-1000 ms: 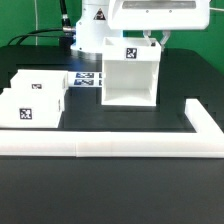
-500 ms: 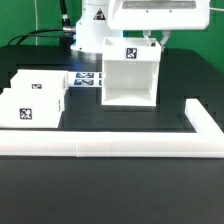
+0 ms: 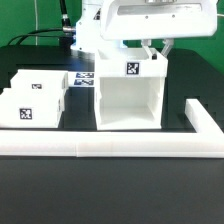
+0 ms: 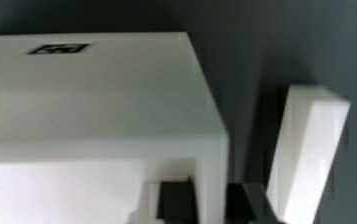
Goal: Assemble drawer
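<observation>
Plainly, the drawer is not yet together; its casing (image 3: 128, 100) stands upright in the middle of the exterior view, open front toward the camera and hollow as far as can be seen; it sits close behind the long run of the L-shaped rail (image 3: 120, 148), with a thin strip of dark table (image 3: 100, 190) showing between them; the rail's short arm runs up the exterior view's right, apart from the casing; the two slide-in boxes (image 3: 35, 98) wait at the exterior view's left, pressed close to one another and well clear of the casing, so by my reckoning every insertion is left to do, and only the placing of the casing near the rail's corner looks under way; the marker board (image 3: 85, 78) lies flat between boxes and casing, partly hidden; the gripper (image 3: 157, 50) comes down at the casing's upper rear edge toward the exterior view's right, and in the wrist view the gripper (image 4: 210, 200) has its two dark fingers narrowed onto the casing's thin side wall, one either side, which I judge a firm hold; as for writing, none is readable: the casing's top carries a square tag (image 3: 131, 69), each box another, all black-and-white patterns without letters or brand
</observation>
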You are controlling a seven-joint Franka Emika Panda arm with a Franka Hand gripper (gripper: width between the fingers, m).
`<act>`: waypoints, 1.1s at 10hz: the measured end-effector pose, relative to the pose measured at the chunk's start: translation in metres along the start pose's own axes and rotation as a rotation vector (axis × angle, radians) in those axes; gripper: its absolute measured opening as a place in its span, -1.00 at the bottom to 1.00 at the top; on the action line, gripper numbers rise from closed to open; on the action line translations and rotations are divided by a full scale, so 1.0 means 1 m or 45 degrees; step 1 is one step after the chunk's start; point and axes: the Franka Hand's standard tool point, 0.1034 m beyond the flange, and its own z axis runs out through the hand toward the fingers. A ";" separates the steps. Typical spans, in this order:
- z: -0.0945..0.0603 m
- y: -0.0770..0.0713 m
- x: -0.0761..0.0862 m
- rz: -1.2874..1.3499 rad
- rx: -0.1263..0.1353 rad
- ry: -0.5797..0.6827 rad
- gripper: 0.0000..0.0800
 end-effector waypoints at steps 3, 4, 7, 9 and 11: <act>0.003 -0.002 0.040 0.020 0.010 0.053 -0.91; 0.002 -0.003 0.038 0.023 0.010 0.051 -0.91; 0.001 -0.005 0.039 0.148 0.020 0.054 -0.91; 0.000 -0.014 0.028 0.556 0.045 0.088 -0.90; -0.001 -0.015 0.034 0.810 0.077 0.094 -0.90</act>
